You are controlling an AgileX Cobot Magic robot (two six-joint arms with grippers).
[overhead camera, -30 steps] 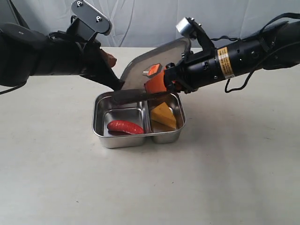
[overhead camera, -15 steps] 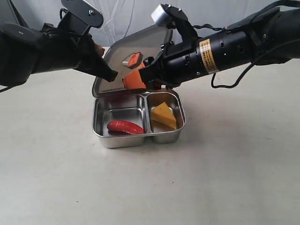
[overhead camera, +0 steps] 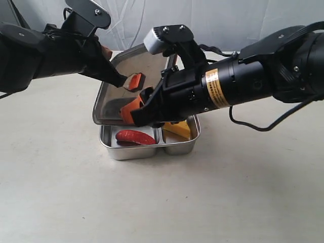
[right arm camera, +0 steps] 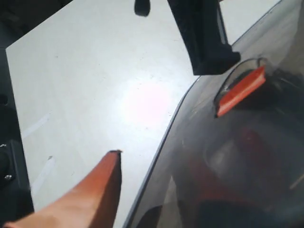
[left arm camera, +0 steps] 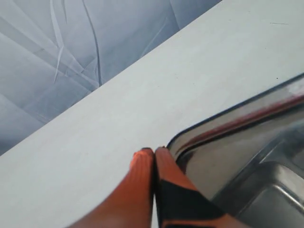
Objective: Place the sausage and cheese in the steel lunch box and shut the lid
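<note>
The steel lunch box sits mid-table with the red sausage in its left compartment and the yellow cheese in its right one. The smoky lid hangs tilted over the box's back half, orange valve tab facing up. My right gripper is shut on the lid's near rim; in the right wrist view the lid runs between its fingers. My left gripper is shut with nothing in it, its fingertips beside the lid's corner.
Bare pale tabletop surrounds the box on all sides. A white cloth backdrop hangs behind the table. The black arms reach in from the left and the right above the box's back edge.
The lid is still tilted over the box and has shifted left and forward. My right arm came forward and left with it; the left gripper stayed by the lid.
</note>
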